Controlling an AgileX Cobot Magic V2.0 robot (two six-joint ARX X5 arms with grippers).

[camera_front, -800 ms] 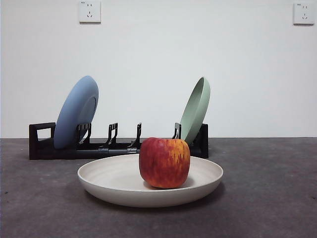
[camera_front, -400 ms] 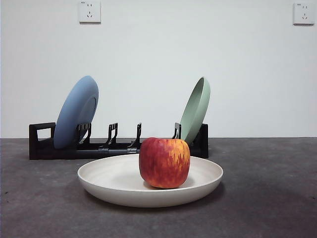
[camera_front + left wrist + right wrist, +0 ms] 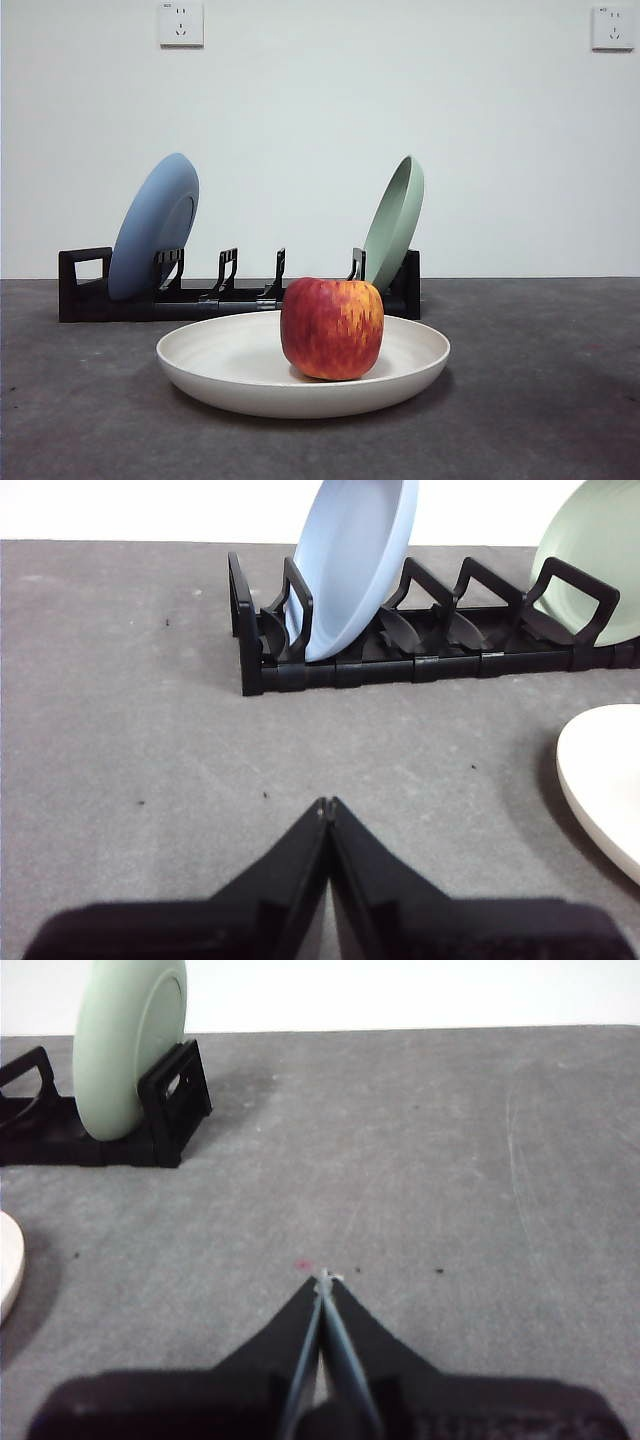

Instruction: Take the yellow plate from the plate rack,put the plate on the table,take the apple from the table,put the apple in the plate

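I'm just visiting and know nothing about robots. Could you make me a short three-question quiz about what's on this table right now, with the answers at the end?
1. True or false: the apple sits in the yellow plate.
2. Which plates stand in the plate rack? A) the blue plate only B) blue and the pale green plate C) none
3. What does the left gripper or the right gripper hold?

Key:
1. True; the plate lies flat on the table.
2. B; they stand at opposite ends, with empty prongs between.
3. Nothing; both sets of jaws are shut, above bare table.
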